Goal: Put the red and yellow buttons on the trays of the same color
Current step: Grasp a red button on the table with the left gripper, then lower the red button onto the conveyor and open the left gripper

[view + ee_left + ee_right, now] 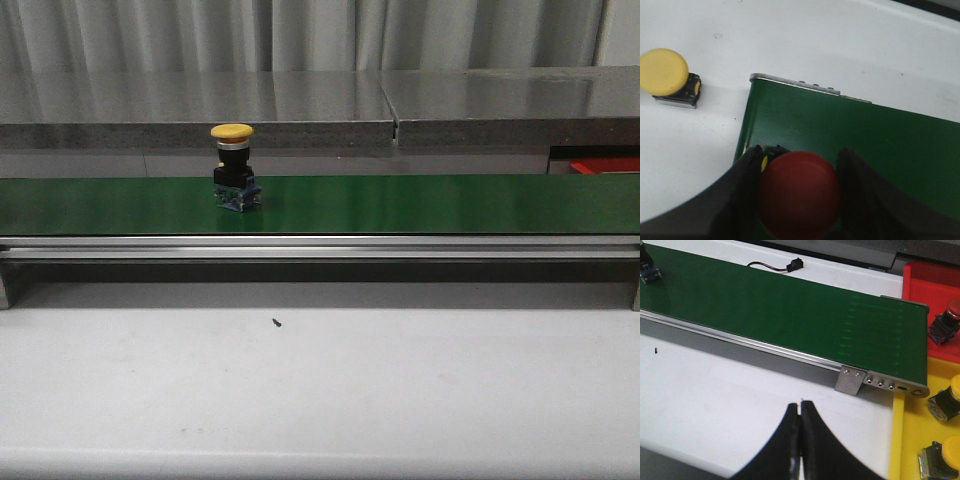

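A factory-style test bench: a green conveyor belt [400, 204] on aluminium rails crosses a white table [320, 390], grey curtains [300, 35] behind.

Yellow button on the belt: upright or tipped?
Upright. In the front view the yellow button has its cap on top and its dark base resting on the green belt.
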Controlling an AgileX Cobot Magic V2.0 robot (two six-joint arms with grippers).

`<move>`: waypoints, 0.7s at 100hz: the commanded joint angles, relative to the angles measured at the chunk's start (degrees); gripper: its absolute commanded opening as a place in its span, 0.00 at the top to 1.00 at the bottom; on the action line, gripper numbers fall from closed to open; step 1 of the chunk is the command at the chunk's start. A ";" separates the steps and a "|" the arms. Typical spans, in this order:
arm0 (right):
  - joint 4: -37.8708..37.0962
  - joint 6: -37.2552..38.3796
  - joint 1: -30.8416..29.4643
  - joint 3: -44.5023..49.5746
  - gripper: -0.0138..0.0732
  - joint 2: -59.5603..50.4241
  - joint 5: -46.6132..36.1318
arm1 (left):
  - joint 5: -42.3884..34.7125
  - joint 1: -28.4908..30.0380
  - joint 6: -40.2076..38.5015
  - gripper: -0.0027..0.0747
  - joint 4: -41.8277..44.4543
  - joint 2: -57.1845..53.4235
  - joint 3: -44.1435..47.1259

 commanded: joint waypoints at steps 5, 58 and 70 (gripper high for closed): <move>1.12 -0.37 0.04 -1.32 0.95 -0.27 -3.24 | -5.81 -1.55 0.33 0.95 -1.88 -3.26 1.59; 1.12 -0.37 0.04 -1.32 0.95 -0.27 -3.24 | -6.85 -2.28 8.82 0.04 -10.88 -3.88 4.06; 1.12 -0.37 0.04 -1.32 0.95 -0.27 -3.24 | -6.85 -2.28 13.58 0.13 -17.06 -5.64 4.06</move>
